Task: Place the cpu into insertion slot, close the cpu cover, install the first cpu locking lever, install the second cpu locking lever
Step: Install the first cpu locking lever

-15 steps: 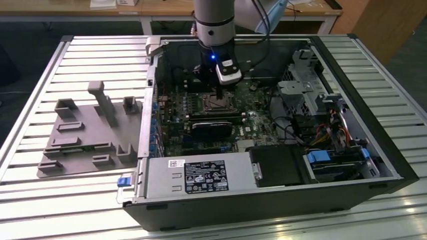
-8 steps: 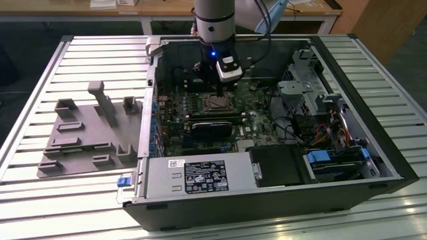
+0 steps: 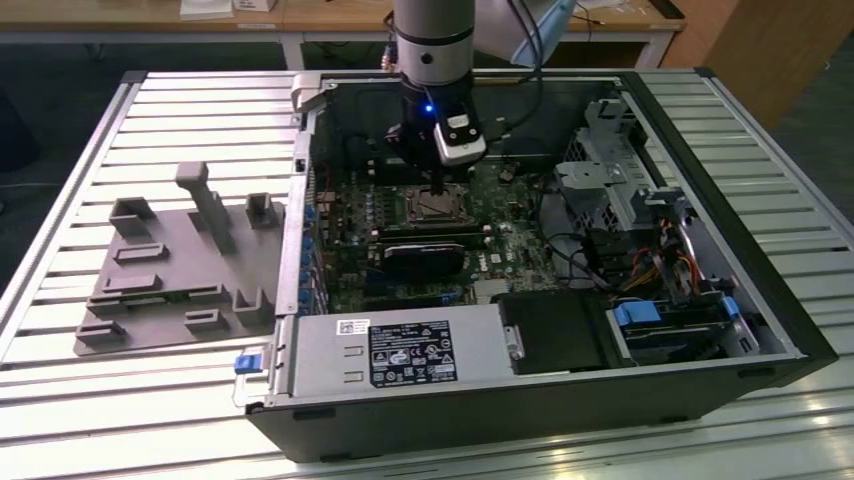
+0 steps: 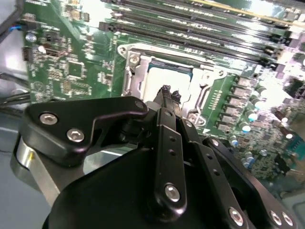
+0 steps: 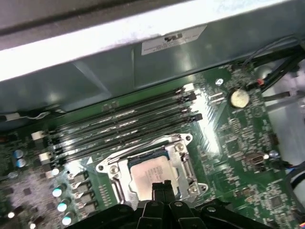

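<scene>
Slatted table (image 3: 160, 400) bears an open computer; closed end effector (image 5: 161, 186) over seated cpu (image 5: 150, 175).

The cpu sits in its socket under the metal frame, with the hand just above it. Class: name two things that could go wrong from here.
1. The hand hangs right over the cpu; pressing down off-centre might tilt it in the insertion slot.
2. The long black slots lie close beside the cpu cover, so a sideways slip could strike them.
</scene>
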Controlling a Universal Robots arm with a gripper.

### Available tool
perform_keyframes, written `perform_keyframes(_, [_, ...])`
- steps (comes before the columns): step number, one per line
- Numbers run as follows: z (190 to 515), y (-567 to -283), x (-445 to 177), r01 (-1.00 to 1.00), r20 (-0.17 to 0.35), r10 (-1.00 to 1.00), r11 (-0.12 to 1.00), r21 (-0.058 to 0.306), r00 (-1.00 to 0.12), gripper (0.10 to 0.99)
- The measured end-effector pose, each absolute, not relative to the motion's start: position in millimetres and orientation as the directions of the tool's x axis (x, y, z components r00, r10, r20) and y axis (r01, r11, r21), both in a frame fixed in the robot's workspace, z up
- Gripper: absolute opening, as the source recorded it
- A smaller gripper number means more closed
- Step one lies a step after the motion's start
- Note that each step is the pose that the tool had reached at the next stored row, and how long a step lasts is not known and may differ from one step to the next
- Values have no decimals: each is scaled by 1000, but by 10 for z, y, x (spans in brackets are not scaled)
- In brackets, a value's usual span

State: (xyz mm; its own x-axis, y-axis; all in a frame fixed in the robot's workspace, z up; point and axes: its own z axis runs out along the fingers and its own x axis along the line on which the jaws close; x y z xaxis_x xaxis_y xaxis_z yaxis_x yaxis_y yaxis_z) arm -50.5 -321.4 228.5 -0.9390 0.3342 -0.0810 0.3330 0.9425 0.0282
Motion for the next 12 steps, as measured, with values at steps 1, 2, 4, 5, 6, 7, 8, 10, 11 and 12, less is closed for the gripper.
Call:
perform_keyframes(1, [2285,-3220,-494,333,-72,334,942,25,-940,102])
perform_keyframes(2, [2285,-3224,-488,333,-68,334,943,24,-940,102])
perform_keyframes(4, [2284,-3225,-485,333,-68,334,943,23,-940,102])
perform_keyframes(5, [2284,-3225,-485,333,-68,334,942,23,-940,102])
perform_keyframes(6, [2284,-3225,-485,334,-68,334,942,24,-940,102])
perform_keyframes(7, [2284,-3225,-485,333,-68,334,942,24,-940,102])
perform_keyframes(8, [2290,-3226,-485,333,-68,334,942,23,-940,102])
perform_keyframes(10, [2315,-3226,-485,333,-68,334,942,24,-940,102])
perform_keyframes(11, [2325,-3226,-485,333,-68,334,942,24,-940,102])
perform_keyframes(12, [2328,-3225,-484,333,-68,334,942,24,-940,102])
